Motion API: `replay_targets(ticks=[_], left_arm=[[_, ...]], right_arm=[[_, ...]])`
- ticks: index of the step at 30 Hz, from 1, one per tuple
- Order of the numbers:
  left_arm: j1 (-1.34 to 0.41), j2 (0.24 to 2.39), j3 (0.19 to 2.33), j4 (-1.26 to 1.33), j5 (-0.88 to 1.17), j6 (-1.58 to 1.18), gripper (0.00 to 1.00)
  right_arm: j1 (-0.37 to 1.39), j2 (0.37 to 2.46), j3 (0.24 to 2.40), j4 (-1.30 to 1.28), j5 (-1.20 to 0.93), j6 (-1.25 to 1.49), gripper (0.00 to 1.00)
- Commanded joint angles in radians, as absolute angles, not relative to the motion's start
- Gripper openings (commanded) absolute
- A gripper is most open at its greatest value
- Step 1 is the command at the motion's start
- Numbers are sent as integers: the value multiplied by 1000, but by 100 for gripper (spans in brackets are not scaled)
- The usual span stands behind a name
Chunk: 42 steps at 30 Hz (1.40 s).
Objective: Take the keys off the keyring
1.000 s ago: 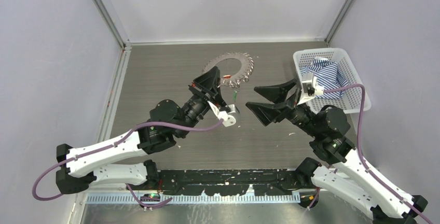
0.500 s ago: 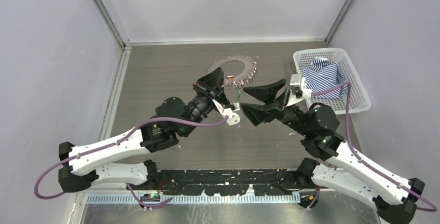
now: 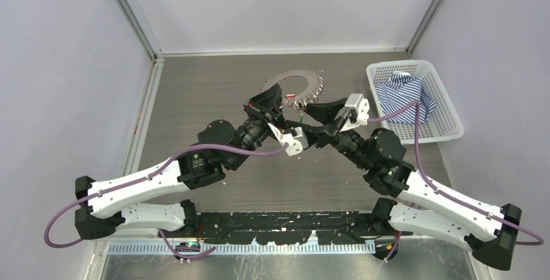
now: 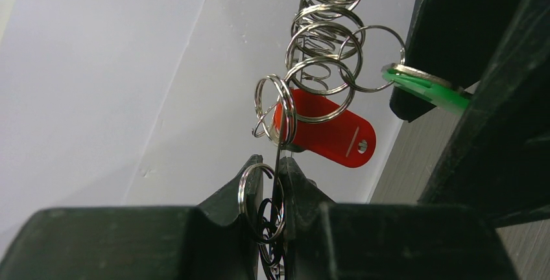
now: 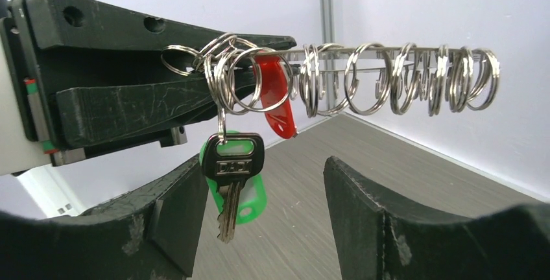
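My left gripper [image 3: 275, 103] is shut on the keyring [image 4: 279, 157], a thin wire that runs up between its fingertips [image 4: 256, 176]. Many small silvery split rings [image 5: 402, 76] are strung along the wire; from above they fan out like a toothed disc [image 3: 305, 84]. One key [image 5: 230, 173] with a black head hangs from these rings, with a green plastic tag [image 5: 251, 205] behind it and a red tag [image 5: 275, 102] beside it. My right gripper [image 5: 264, 170] is open. The hanging key sits between its fingers, close to the left one.
A white basket [image 3: 447, 121] with a blue striped cloth [image 3: 402, 95] stands at the right edge of the grey table [image 3: 194, 92]. Pale walls close in the left, back and right sides. The two wrists nearly meet at mid-table.
My right gripper has swung left to the hanging key, its jaws slightly narrower. The left gripper has kept its hold and shifted a little toward the back right.
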<state>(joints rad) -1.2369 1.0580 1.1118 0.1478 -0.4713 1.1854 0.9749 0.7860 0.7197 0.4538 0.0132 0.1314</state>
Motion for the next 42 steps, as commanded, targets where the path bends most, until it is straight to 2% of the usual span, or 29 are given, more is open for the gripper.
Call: replay_targets(ticks=[1, 5, 15, 18, 26, 34, 42], left_arm=[[-1240, 1055, 1166, 199, -476, 1176, 0], [-1241, 1057, 1170, 197, -477, 1175, 0], [-1240, 1057, 1166, 181, -482, 1162, 0], [-1241, 1055, 1159, 178, -489, 1149, 0], [-1238, 1041, 1078, 231, -547, 974, 0], [-1238, 975, 869, 341, -510, 512, 0], [-1239, 894, 685, 477, -384, 302, 1]], right_arm=[[998, 799, 742, 539, 93, 68, 68], [1008, 804, 748, 540, 113, 49, 67], [1019, 799, 774, 509, 135, 40, 55], [1020, 790, 796, 459, 129, 46, 44], [1022, 737, 920, 123, 99, 99, 2], [1022, 821, 1243, -523, 50, 120, 1], [1022, 1048, 1635, -1014, 14, 58, 1]])
